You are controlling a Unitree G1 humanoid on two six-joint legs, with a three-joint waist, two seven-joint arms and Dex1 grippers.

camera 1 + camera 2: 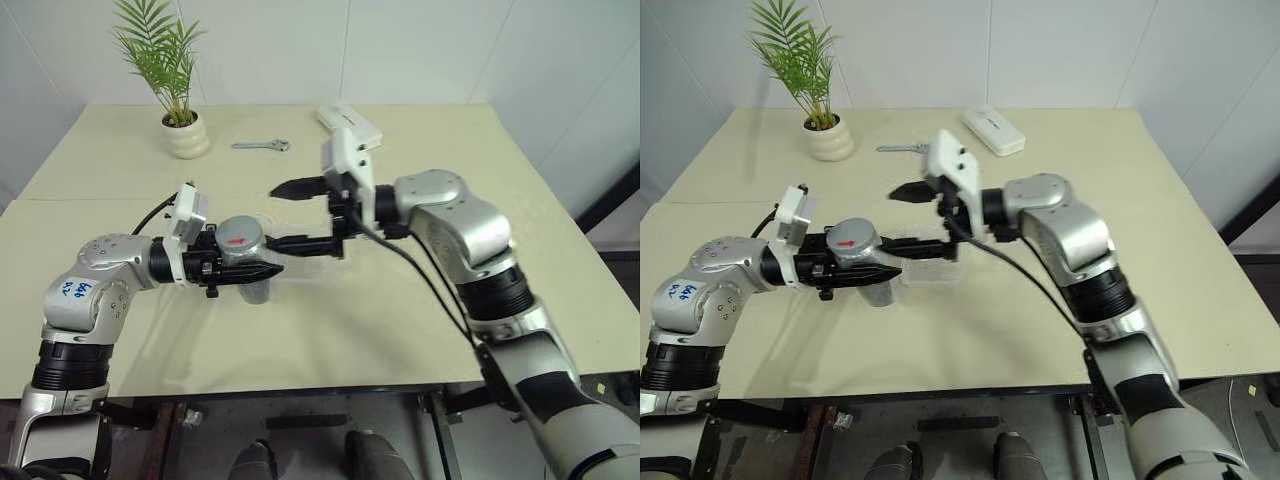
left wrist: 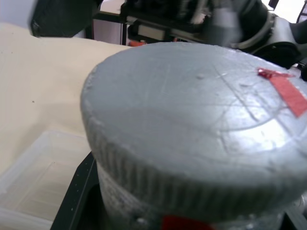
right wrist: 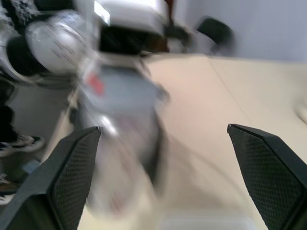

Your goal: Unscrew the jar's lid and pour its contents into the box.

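Left gripper [image 1: 880, 272]: clamped on the jar [image 1: 875, 290], held level above the table [image 1: 970, 340], pointing toward the robot's right.
Jar: held upright with the lid [image 1: 853, 240] on; the clear body is largely covered by the black fingers, and any contents cannot be made out.
Lid: grey, ribbed at its edge, with a strip of red tape on top, seen close in the left wrist view [image 2: 201, 124].
Right gripper [image 1: 292, 215]: spread wide and grasping nothing, just beside the lid; one finger is above and behind the jar, the other level with it.
Box [image 1: 932, 262]: on the table to the right of the jar, partly hidden by the right gripper's lower finger; one corner is seen in the left wrist view [image 2: 33, 177].
Right wrist view: the jar is smeared by blur.
Writing: blue handwritten marks on the left arm's shoulder shell, not legible.
Further off: potted plant [image 1: 182, 120], wrench [image 1: 262, 146], white oblong case [image 1: 994, 129].
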